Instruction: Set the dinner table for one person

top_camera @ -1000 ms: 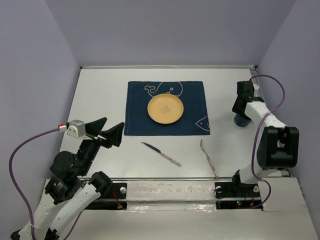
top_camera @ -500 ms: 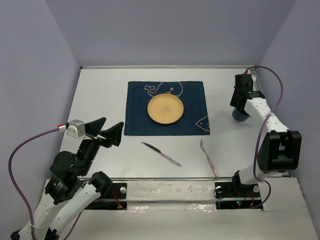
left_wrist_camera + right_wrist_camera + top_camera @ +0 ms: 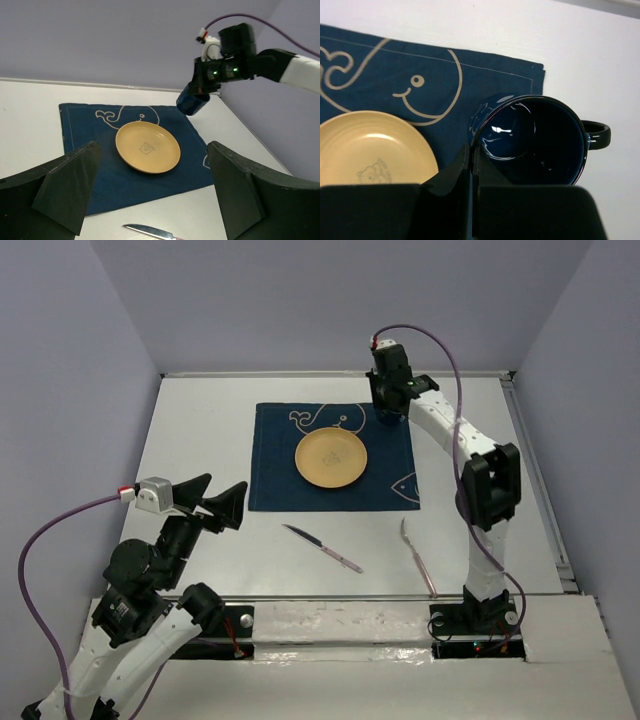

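- A metal rail [image 3: 330, 596] runs along the near edge of the white worktop [image 3: 200, 430], which fills the space between the grey walls (both arm bases sit just in front of the rail).
- The left fingers [image 3: 212, 502] are spread wide with nothing between them. They hang over the near-left part of the worktop and point toward the middle.
- A knife [image 3: 322, 547] lies flat on the bare worktop between the rail and the cloth, its blade tip toward the far left and its pinkish handle toward the near right.
- A fork [image 3: 418, 558] lies to the right of the knife and apart from it, with its handle near the rail and its tines pointing away.
- A dark blue placemat [image 3: 275, 470] with white whale drawings lies flat in the middle of the worktop.
- A yellow plate [image 3: 331, 459] sits on the placemat, roughly central (a small drawing marks its middle).
- The right fingers [image 3: 471, 165] are pressed together on the rim of a dark blue mug [image 3: 535, 140], one inside the rim and one outside.
- The mug is at the placemat's far right corner, mouth up, its handle pointing away from the plate. From the left wrist view it looks tilted, and whether its base touches the cloth I cannot tell.
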`<state>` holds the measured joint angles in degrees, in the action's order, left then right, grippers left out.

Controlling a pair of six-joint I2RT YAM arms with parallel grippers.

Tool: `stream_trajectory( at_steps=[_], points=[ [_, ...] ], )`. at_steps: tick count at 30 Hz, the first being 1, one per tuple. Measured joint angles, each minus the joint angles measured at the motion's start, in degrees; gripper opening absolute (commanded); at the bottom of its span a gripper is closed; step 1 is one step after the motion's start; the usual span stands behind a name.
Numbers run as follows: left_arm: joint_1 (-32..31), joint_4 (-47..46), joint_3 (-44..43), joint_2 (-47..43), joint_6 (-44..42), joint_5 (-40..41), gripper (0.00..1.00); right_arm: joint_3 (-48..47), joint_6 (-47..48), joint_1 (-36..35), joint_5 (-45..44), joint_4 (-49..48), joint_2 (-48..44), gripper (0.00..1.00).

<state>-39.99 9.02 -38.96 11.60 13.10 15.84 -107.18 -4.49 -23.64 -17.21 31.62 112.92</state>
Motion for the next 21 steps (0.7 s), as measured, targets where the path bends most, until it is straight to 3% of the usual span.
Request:
stream_trajectory(
  at_steps=[8, 21],
  points=[
    [0.74, -0.02, 0.00, 0.39, -0.04, 0.44, 0.99, -13.51, 4.83, 0.76, 0.63, 5.55, 17.75, 0.00],
    [1.11, -0.04, 0.00, 0.85, -0.15, 0.74, 0.99, -17.86, 6.45, 1.11, -0.70, 6.93, 19.87, 0.00]
  ],
)
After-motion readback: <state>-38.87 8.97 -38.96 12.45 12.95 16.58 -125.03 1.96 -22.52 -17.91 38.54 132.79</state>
